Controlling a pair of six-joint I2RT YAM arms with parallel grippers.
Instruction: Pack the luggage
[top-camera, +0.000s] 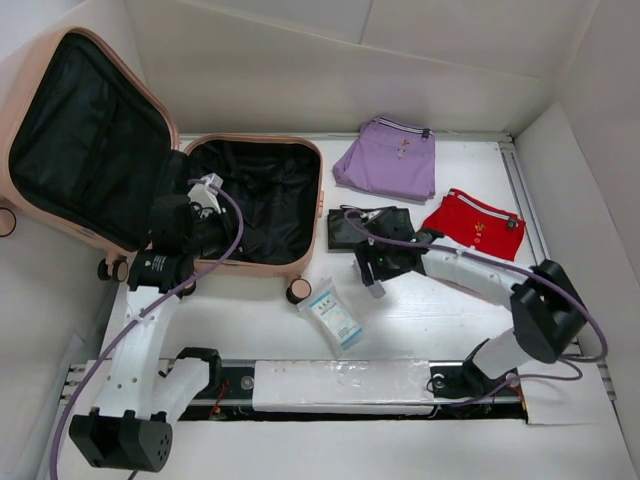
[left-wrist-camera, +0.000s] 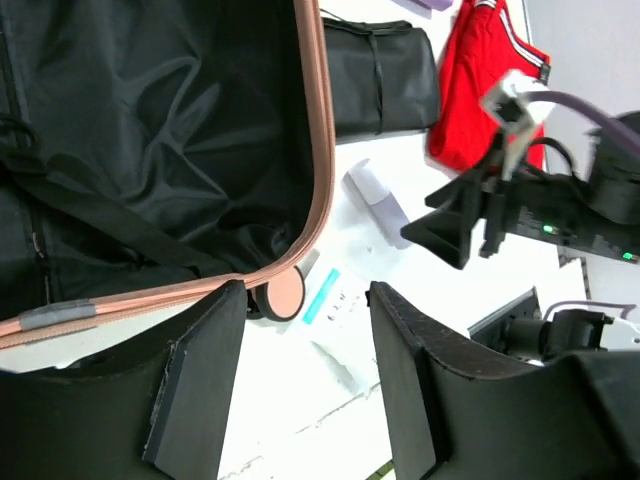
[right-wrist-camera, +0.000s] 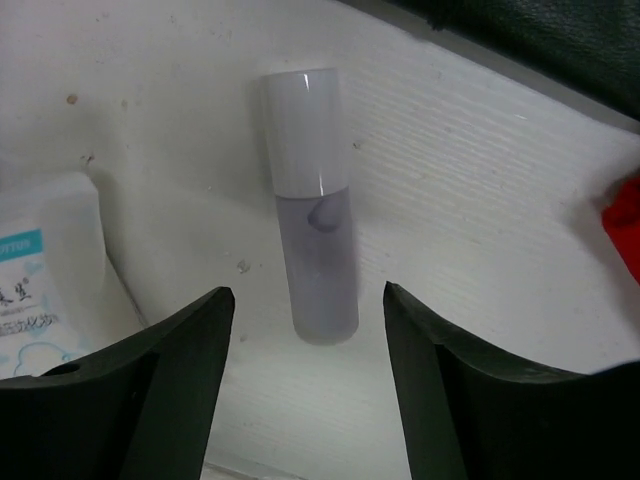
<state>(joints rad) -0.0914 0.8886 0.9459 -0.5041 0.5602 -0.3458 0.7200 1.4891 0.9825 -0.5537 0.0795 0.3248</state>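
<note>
The white table (top-camera: 450, 310) carries the open pink luggage (top-camera: 320, 210) at its far left, the lid propped against the wall and the black-lined base lying flat. To its right lie a folded purple garment (top-camera: 388, 158), a red garment (top-camera: 472, 222) and a black pouch (top-camera: 365, 222). The left gripper (left-wrist-camera: 308, 300) hovers over the luggage's near right corner, jaws partly apart and empty, while the right gripper (right-wrist-camera: 308, 310) hangs wide and empty over a small clear bottle (right-wrist-camera: 312, 210), beside a wipes packet (top-camera: 332, 313).
</note>
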